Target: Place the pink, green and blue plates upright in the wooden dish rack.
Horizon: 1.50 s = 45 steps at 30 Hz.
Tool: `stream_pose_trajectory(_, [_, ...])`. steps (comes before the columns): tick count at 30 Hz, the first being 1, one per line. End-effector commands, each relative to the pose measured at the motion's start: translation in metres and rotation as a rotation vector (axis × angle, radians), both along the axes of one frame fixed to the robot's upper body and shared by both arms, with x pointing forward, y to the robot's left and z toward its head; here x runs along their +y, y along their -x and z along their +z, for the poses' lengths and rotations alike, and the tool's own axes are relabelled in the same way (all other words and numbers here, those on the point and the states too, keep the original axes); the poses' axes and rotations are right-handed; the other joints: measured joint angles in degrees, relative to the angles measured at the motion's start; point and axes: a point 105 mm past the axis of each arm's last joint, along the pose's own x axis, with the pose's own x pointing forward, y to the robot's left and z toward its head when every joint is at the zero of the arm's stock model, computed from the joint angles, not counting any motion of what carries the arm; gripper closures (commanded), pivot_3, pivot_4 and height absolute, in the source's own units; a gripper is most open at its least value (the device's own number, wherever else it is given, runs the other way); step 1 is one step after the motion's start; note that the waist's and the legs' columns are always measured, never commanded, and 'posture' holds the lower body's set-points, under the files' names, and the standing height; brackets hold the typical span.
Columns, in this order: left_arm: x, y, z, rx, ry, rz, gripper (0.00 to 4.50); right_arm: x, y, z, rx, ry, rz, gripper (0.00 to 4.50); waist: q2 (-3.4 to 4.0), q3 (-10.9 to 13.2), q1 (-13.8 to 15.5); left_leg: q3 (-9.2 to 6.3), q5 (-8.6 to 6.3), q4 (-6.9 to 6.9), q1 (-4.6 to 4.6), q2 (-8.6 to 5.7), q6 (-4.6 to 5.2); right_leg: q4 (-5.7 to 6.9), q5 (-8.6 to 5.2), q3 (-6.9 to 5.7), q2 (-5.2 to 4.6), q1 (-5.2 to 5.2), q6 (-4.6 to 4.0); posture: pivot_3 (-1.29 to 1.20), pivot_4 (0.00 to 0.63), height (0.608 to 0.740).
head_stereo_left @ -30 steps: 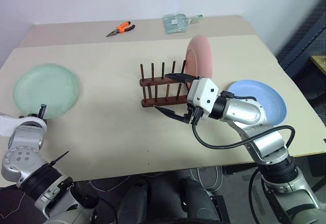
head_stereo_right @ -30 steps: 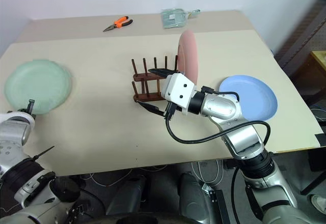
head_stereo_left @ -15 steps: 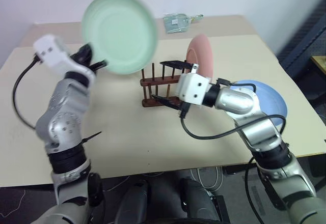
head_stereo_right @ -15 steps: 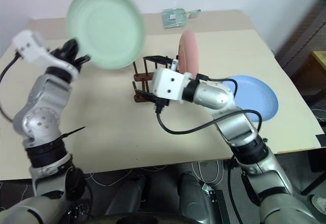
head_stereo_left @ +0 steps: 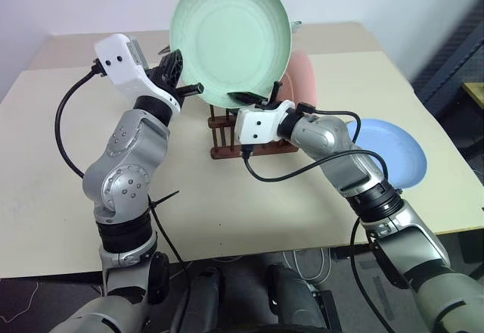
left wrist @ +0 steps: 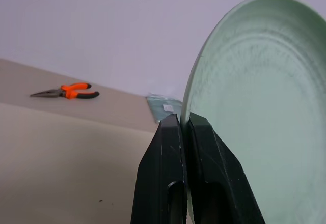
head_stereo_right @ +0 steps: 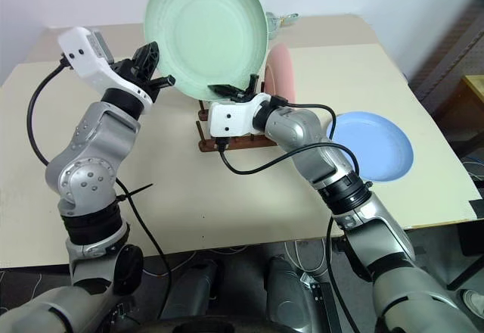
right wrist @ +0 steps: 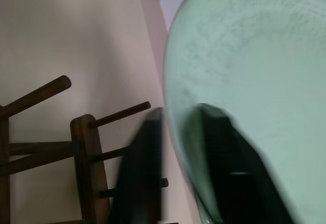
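The green plate (head_stereo_left: 231,38) is held up on edge in the air just above the wooden dish rack (head_stereo_left: 227,132), its hollow side facing me. My left gripper (head_stereo_left: 189,83) is shut on its lower left rim, and the left wrist view shows the fingers (left wrist: 170,152) pinching that rim. At the plate's lower edge my right gripper (head_stereo_left: 253,98) is closing on the rim, one finger on each face (right wrist: 229,152). The pink plate (head_stereo_left: 302,83) stands upright at the rack's right end. On the table to the right, the blue plate (head_stereo_left: 393,147) lies flat.
Orange-handled pliers (left wrist: 66,90) and a clear plastic packet (head_stereo_right: 280,19) lie at the far side of the table. Black cables hang from both wrists, the right one looping low in front of the rack (head_stereo_right: 227,142).
My left arm lifted the green plate off the table's left side and swung it right, over the rack. My right gripper moved forward and is closing on its lower rim.
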Motion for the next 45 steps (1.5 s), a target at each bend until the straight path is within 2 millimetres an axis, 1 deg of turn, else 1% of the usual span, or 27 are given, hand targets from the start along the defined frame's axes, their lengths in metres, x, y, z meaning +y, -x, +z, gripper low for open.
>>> stream_pose_trajectory(1, [-0.001,0.008,0.010,-0.052,0.047,-0.037,3.84,0.003,0.006,0.017,-0.081,-0.022,0.022,4.50,0.00,0.00,-0.03,0.00,0.00,0.00,0.00,0.00,0.00,0.00,0.00,0.00,0.01,0.00,0.00,0.00,0.150,0.740])
stream_pose_trajectory(2, [0.001,0.008,0.014,-0.065,0.076,-0.040,3.49,0.003,0.006,0.016,-0.087,-0.016,0.020,4.50,0.00,0.00,0.02,0.00,0.00,0.00,0.00,0.01,0.00,0.00,0.00,0.00,0.01,0.00,0.00,0.00,0.150,0.740])
stream_pose_trajectory(4, [0.009,0.012,0.028,-0.126,0.163,-0.036,2.51,0.002,0.005,0.016,-0.096,-0.009,0.012,4.50,0.00,0.00,-0.02,-0.01,0.00,0.02,-0.01,0.01,0.00,0.00,0.00,0.00,0.00,0.00,0.00,0.00,0.150,0.740])
stream_pose_trajectory(6, [0.038,0.016,0.047,-0.214,0.268,0.054,1.57,0.001,0.005,0.016,-0.101,-0.008,0.007,4.50,-0.01,0.01,-0.04,-0.01,0.00,0.02,-0.01,0.02,-0.01,0.00,0.00,-0.01,0.01,-0.01,0.00,0.00,0.150,0.740])
stream_pose_trajectory(7, [0.056,0.018,0.053,-0.252,0.241,0.138,1.57,0.000,0.004,0.019,-0.091,-0.039,0.006,4.50,-0.01,0.01,-0.10,0.00,0.01,0.01,-0.01,0.02,-0.02,0.00,0.00,-0.01,0.02,-0.02,-0.01,0.00,0.150,0.740])
stream_pose_trajectory(8, [0.070,0.021,0.058,-0.281,0.176,0.215,1.57,-0.001,0.005,0.023,-0.076,-0.086,0.004,4.50,-0.01,0.01,-0.32,0.01,0.02,0.00,0.00,0.02,-0.03,0.00,0.01,-0.01,0.03,-0.02,-0.01,0.00,0.150,0.740])
stream_pose_trajectory(10, [0.097,0.028,0.062,-0.330,0.015,0.361,1.57,-0.004,0.010,0.040,-0.040,-0.230,0.035,4.50,0.00,0.00,-0.48,0.06,0.04,-0.07,0.06,0.03,-0.07,0.01,0.02,0.02,0.07,-0.03,-0.04,0.00,0.150,0.740])
stream_pose_trajectory(11, [0.107,0.030,0.060,-0.334,-0.067,0.418,1.57,-0.007,0.015,0.049,-0.018,-0.301,0.062,4.50,0.03,0.02,-0.44,0.06,0.04,-0.10,0.08,0.04,-0.07,0.01,0.02,0.03,0.09,-0.02,-0.04,0.00,0.150,0.740])
stream_pose_trajectory(12, [0.115,0.032,0.058,-0.337,-0.152,0.460,1.57,-0.010,0.019,0.056,0.010,-0.366,0.093,4.50,0.04,0.02,-0.31,0.06,0.04,-0.11,0.08,0.04,-0.07,0.01,0.02,0.03,0.08,-0.02,-0.04,0.00,0.150,0.740])
stream_pose_trajectory(14, [0.123,0.031,0.040,-0.295,-0.363,0.505,1.57,-0.017,0.036,0.070,0.125,-0.524,0.200,4.50,0.04,0.02,-0.22,0.02,0.03,-0.10,0.05,0.04,-0.05,0.00,0.02,0.02,0.07,-0.01,-0.04,0.00,0.150,0.740])
stream_pose_trajectory(15, [0.125,0.030,0.033,-0.277,-0.426,0.507,1.57,-0.018,0.041,0.073,0.166,-0.567,0.237,4.50,0.06,0.03,0.01,0.01,0.02,-0.11,0.05,0.04,-0.03,-0.01,0.02,0.02,0.05,0.00,-0.04,0.00,0.150,0.740])
stream_pose_trajectory(16, [0.122,0.029,0.021,-0.258,-0.498,0.486,1.57,-0.020,0.049,0.078,0.239,-0.645,0.293,4.50,0.05,0.03,0.18,-0.03,0.01,-0.10,0.05,0.04,-0.01,0.00,0.02,0.01,0.03,0.02,-0.04,0.00,0.150,0.740])
stream_pose_trajectory(18, [0.112,0.025,-0.015,-0.170,-0.576,0.383,1.57,-0.024,0.065,0.087,0.460,-0.822,0.419,4.50,0.06,0.03,0.22,-0.14,-0.01,-0.08,0.02,0.09,0.02,-0.02,0.02,-0.04,-0.01,0.05,-0.05,0.00,0.150,0.740])
stream_pose_trajectory(20, [0.092,0.027,-0.046,-0.114,-0.619,0.244,1.57,-0.024,0.079,0.088,0.627,-0.911,0.504,4.50,0.08,0.04,0.11,-0.34,-0.03,-0.08,0.02,0.13,0.05,-0.01,0.01,-0.03,-0.07,0.06,-0.06,0.00,0.150,0.740])
stream_pose_trajectory(22, [0.068,0.032,-0.067,-0.090,-0.634,0.110,1.57,-0.023,0.083,0.084,0.747,-0.982,0.526,4.50,0.08,0.04,0.02,-0.34,-0.04,-0.08,0.02,0.13,0.06,0.00,0.01,-0.02,-0.09,0.03,-0.07,0.00,0.150,0.740])
stream_pose_trajectory(24, [0.044,0.039,-0.083,-0.070,-0.636,-0.032,1.57,-0.023,0.081,0.079,0.846,-1.069,0.509,4.50,0.09,0.04,-0.04,-0.34,-0.04,-0.09,0.02,0.18,0.06,0.02,-0.01,-0.03,-0.07,-0.01,-0.15,0.00,0.150,0.740])
stream_pose_trajectory(27, [0.026,0.048,-0.097,-0.043,-0.618,-0.167,1.57,-0.026,0.075,0.072,0.922,-1.147,0.462,4.50,0.18,0.07,-0.27,-0.28,-0.04,-0.10,0.02,0.21,0.06,0.02,-0.05,-0.02,-0.07,-0.05,-0.27,0.00,0.150,0.740])
stream_pose_trajectory(31, [0.002,0.066,-0.108,-0.001,-0.595,-0.351,1.57,-0.027,0.069,0.061,0.957,-1.162,0.405,4.50,0.23,0.07,-0.31,-0.23,-0.04,-0.12,0.02,0.21,0.06,0.01,-0.05,0.00,-0.06,-0.07,-0.27,0.00,0.150,0.740])
stream_pose_trajectory(35, [-0.010,0.077,-0.109,0.021,-0.582,-0.456,1.57,-0.033,0.058,0.056,0.980,-1.208,0.352,4.50,0.25,0.08,-0.26,-0.21,-0.03,-0.09,0.02,0.21,0.07,0.02,-0.05,0.00,-0.05,-0.06,-0.26,0.00,0.150,0.740])
stream_pose_trajectory(39, [-0.027,0.086,-0.110,0.030,-0.590,-0.548,1.57,-0.036,0.047,0.044,1.079,-1.233,0.305,4.50,0.26,0.07,-0.26,-0.21,-0.03,-0.08,0.02,0.21,0.07,0.02,-0.05,0.00,-0.04,-0.05,-0.25,0.00,0.150,0.740])
stream_pose_trajectory(43, [-0.038,0.090,-0.109,0.019,-0.610,-0.591,1.57,-0.036,0.039,0.036,1.127,-1.224,0.257,4.50,0.26,0.07,-0.31,-0.20,-0.03,-0.08,0.02,0.21,0.08,0.02,-0.04,0.00,-0.02,-0.04,-0.24,0.00,0.150,0.740])
stream_pose_trajectory(45, [-0.042,0.090,-0.107,0.012,-0.611,-0.600,1.53,-0.038,0.034,0.035,1.121,-1.223,0.233,3.81,0.28,0.08,-0.36,-0.19,-0.03,-0.08,0.03,0.21,0.08,0.03,-0.04,0.00,-0.01,-0.04,-0.24,0.00,0.150,0.740])
